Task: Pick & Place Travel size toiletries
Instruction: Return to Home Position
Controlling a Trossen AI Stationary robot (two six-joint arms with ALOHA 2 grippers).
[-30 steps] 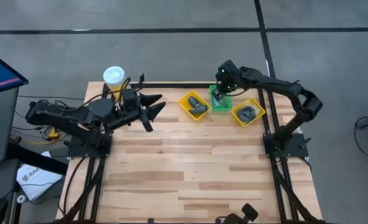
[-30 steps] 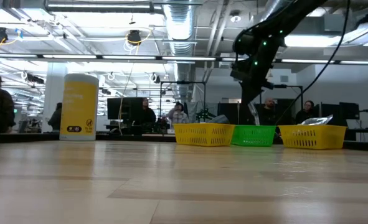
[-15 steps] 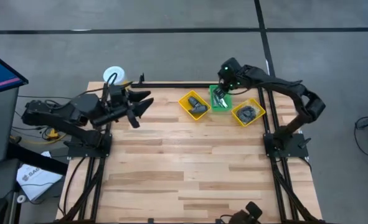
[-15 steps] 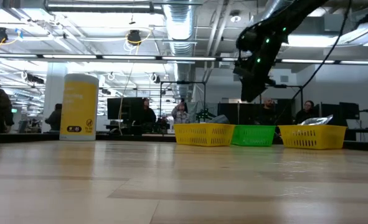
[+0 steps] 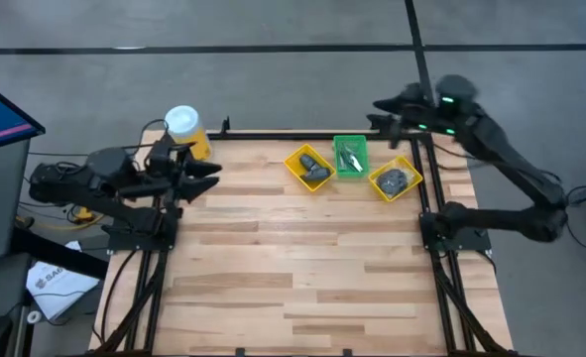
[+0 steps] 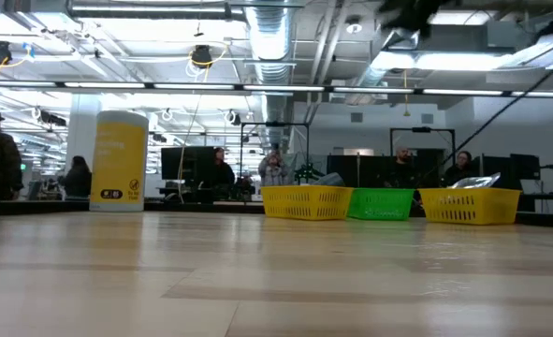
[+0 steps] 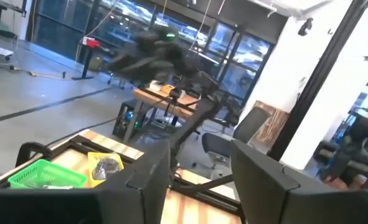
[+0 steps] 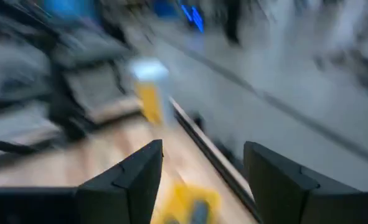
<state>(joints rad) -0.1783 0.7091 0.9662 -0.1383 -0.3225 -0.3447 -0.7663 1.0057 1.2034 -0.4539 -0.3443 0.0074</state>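
Currently, status of travel size toiletries:
- Silver nail cutters (image 5: 350,156): in green basket (image 5: 351,176), back edge of surface (image 5: 293,258), right of ctr.
- Dark grey pieces (image 5: 313,172): in left-side yellow basket (image 5: 294,155), touching the green one.
- Grey discs (image 5: 394,179): in right-side yellow basket (image 5: 379,188), near back-right corner.
- No loose item visible on the boards; sorting looks complete, est. only arm parking left.
- Left gripper (image 5: 201,174): near back-left corner beside yellow canister (image 5: 181,124), fingers apart, empty.
- Right gripper (image 5: 384,111): raised beyond back edge, fingers apart, empty.
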